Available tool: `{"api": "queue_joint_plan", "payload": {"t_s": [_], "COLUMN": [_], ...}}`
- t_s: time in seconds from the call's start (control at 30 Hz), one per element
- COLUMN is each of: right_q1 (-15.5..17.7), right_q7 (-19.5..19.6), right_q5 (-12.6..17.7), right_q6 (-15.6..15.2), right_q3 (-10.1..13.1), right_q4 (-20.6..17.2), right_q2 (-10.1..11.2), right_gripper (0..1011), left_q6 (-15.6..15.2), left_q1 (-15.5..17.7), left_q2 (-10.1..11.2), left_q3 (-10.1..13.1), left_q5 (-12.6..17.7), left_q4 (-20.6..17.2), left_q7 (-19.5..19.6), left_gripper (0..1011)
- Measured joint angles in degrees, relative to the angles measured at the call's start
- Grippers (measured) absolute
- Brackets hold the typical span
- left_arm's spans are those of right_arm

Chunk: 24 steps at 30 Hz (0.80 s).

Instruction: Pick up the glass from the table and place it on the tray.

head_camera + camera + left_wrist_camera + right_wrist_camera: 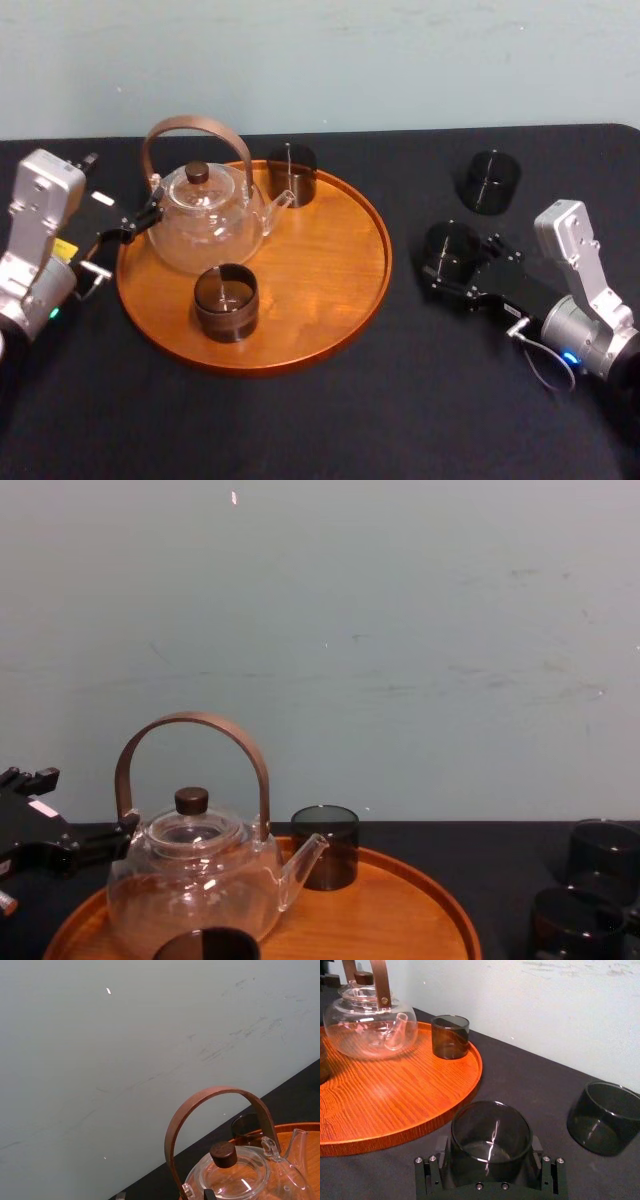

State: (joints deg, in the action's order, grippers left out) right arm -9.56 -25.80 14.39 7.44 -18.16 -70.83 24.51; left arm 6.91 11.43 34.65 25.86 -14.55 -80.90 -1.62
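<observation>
A dark smoked glass [450,245] [490,1132] stands on the black table [400,400], just right of the tray. My right gripper [452,262] [490,1155] is open around it, one black finger [442,1149] close against each side. The round orange-brown wooden tray [330,290] [380,1105] holds a glass teapot [205,220] with a brown handle and two more dark glasses, one at the back [291,175] and one at the front [226,300]. My left gripper [135,222] is open at the tray's left edge, beside the teapot.
Another dark glass [490,180] [605,1117] stands on the table behind the right gripper. The tray's right half is bare wood between the teapot and the rim. A pale wall [400,630] rises right behind the table's far edge.
</observation>
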Motion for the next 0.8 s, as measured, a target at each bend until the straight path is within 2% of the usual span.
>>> {"api": "queue_joint_plan", "payload": {"t_s": [0.4,0.67,0.8], "right_q1": [-3.1,-3.0,-2.9], "right_q7": [-2.4,-2.4,-2.3], "right_q5": [-0.2,-0.2,-0.2], "right_q6": [1.6,1.6,1.6], "right_q3": [-0.5,-0.5,-0.5], "right_q4": [4.5,4.2,4.1], "right_q2": [-1.8,-1.7,-1.7], "right_gripper": [1002,1002,945], "left_q6": [0.0,0.0,0.0], "left_q1": [0.0,0.0,0.0], "left_q2": [0.0,0.0,0.0], "left_q3": [0.0,0.0,0.0], "left_q5": [0.0,0.0,0.0], "left_q4": [0.0,0.0,0.0], "left_q7": [0.0,0.0,0.0], "left_gripper": [1009,1010,1009]}}
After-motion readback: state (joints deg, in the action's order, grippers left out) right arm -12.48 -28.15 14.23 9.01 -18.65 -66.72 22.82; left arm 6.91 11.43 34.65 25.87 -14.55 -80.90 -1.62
